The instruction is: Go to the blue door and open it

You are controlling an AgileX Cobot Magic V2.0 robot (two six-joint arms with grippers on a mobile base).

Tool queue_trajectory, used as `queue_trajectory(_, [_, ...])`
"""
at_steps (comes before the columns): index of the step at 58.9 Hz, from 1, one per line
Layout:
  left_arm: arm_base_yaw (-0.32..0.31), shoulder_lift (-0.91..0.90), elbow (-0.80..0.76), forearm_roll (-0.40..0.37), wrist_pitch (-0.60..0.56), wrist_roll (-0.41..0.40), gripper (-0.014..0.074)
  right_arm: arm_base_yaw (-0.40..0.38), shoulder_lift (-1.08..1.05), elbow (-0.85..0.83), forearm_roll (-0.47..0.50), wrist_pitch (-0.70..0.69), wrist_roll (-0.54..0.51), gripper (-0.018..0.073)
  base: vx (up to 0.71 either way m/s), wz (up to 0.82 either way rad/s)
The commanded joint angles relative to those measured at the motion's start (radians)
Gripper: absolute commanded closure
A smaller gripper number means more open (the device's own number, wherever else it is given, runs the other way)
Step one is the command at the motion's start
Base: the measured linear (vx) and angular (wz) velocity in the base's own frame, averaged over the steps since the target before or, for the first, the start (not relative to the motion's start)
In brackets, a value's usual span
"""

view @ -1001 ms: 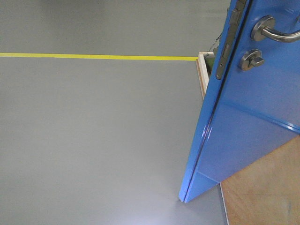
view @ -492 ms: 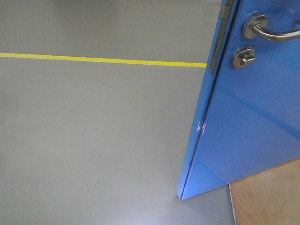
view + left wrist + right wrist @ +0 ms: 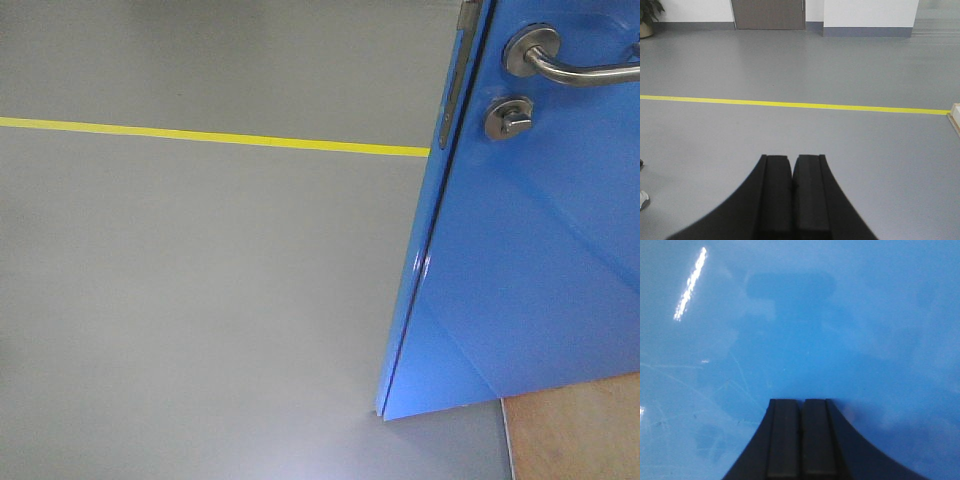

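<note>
The right gripper [image 3: 801, 401], jaws together, is held close to the blue door [image 3: 530, 270]; the left gripper [image 3: 791, 159] is likewise closed. A sideways slip is risked by the glossy panel.

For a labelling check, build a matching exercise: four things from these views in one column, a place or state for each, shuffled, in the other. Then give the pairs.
Things:
1. lever handle
2. yellow line
3. left hand
4. right hand

Descriptions:
A. shut, pointing over open grey floor
B. silver, above the round thumb-turn
C. shut, close up to the blue door and its glossy face
D. runs across the floor up to the door's edge

Pairs: 1-B, 2-D, 3-A, 4-C.
</note>
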Motion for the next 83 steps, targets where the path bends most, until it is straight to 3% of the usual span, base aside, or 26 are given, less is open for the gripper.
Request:
queue_trajectory(1, [-0.006,-0.013,-0.030,-0.002,-0.081,-0.007,0.0524,0.003,-0.022,-0.030,0.002,-0.040,-0.013,0.0551,0.17,0.01])
queue_trajectory(83, [-0.006,-0.013,-0.030,-0.002,-0.081,-0.007,0.0524,0.003,-0.022,-0.030,0.002,-0.042,-0.012,0.0551,0.18,-0.02])
